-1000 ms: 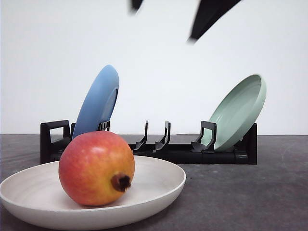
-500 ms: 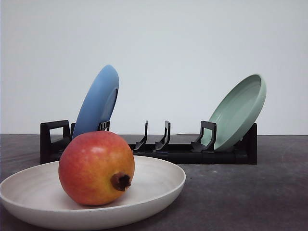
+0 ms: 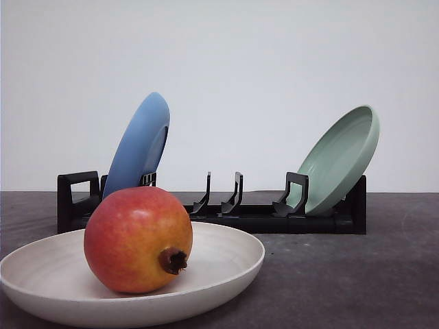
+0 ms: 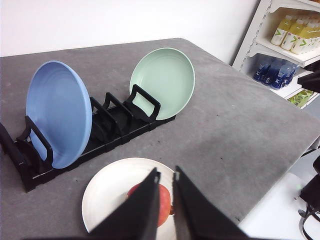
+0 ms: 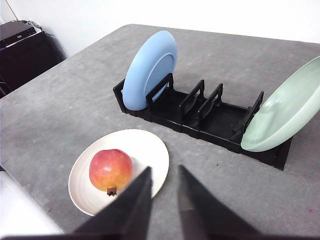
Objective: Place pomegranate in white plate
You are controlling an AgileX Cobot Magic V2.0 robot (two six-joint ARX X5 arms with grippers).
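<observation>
Gone from the front view are the 2 dark arm shapes that hung at the upper edge 1 second ago; half a second ago they had already left, and nothing on the bench has shifted since. From the front, the pomegranate (image 3: 138,238) sits inside the white plate (image 3: 233,264), about at the plate's middle, its dark crown turned toward the camera and slightly down. Behind stands a black rack (image 3: 260,218) holding a blue plate (image 3: 140,140) at its left end and a pale green plate (image 3: 343,156) at its right end, both leaning.

From the left wrist, the left gripper (image 4: 165,175) hangs above the white plate (image 4: 107,192) with its jaws drawn nearly together, a narrow slit between them and nothing held. The pomegranate (image 4: 162,210) shows partly through and beside the fingers, so it lies almost straight below this arm.

From the right wrist, the right gripper (image 5: 164,172) has its jaws a little apart and empty, over bare bench just beside the rim of the white plate (image 5: 145,150). The pomegranate (image 5: 111,169) lies off to one side of these jaws, resting in the plate.

Judged from this, the fruit is placed; the left arm is the nearer, and only pulling clear seems left.
</observation>
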